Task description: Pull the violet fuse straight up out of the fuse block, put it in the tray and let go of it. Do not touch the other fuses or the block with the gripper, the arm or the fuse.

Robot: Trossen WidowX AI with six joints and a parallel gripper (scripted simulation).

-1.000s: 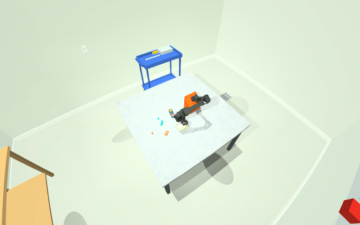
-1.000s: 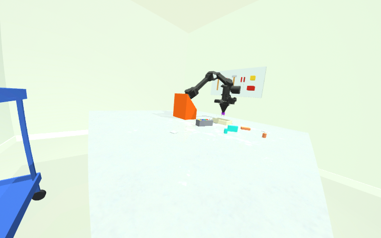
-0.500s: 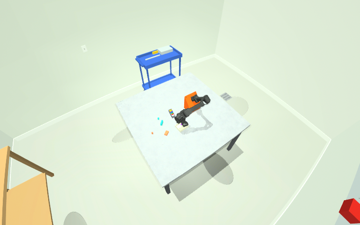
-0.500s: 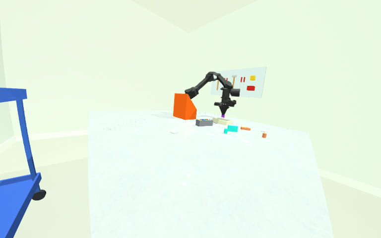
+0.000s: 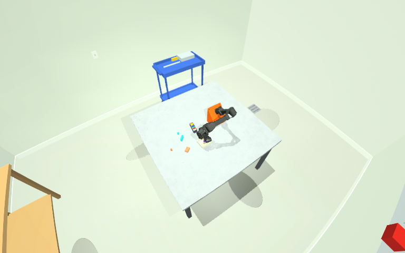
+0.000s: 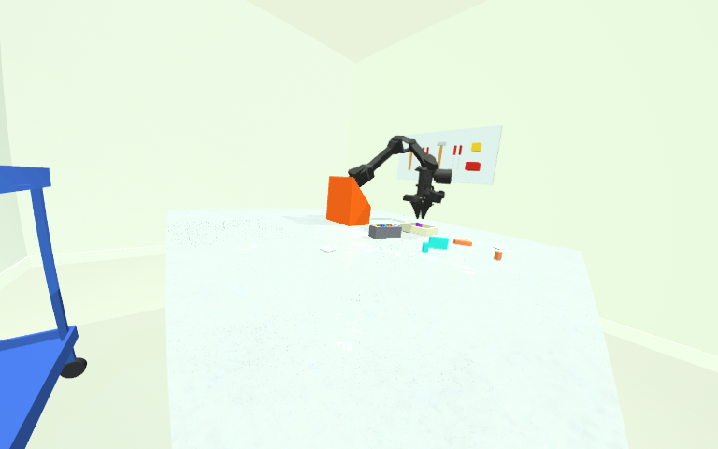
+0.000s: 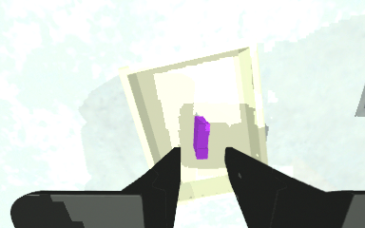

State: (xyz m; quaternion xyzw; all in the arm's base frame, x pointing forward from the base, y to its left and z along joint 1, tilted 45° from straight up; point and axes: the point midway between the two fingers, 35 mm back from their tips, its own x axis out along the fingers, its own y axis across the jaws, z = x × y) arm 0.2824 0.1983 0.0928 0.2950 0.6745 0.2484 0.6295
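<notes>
Seen from the wrist, the tool (image 7: pixel 202 163) stands over the tray (image 7: pixel 143 109) with its jaws parted and nothing between them; a plain gap shows between the two dark fingers. Just beyond the fingertips the violet fuse (image 7: pixel 201 137) lies on the tray floor, apart from both fingers and well inside the cream walls. It looks to be lying on its side, though that is hard to be sure of at this size.

The fuse appears small, rigid and light, a smooth block that would likely slide or tip if nudged. If it had to be taken up again, the two flat long faces look the best place to pinch, squarely and near the middle.

From the side view, the tool (image 6: pixel 422 213) hangs above the tray (image 6: pixel 427 230), with the fuse (image 6: pixel 418 224) a small violet speck inside. The grey fuse block (image 6: pixel 384 231) sits just beside the tray on the table (image 6: pixel 344 327), apart from the arm. By this judgement, the drop is made.
</notes>
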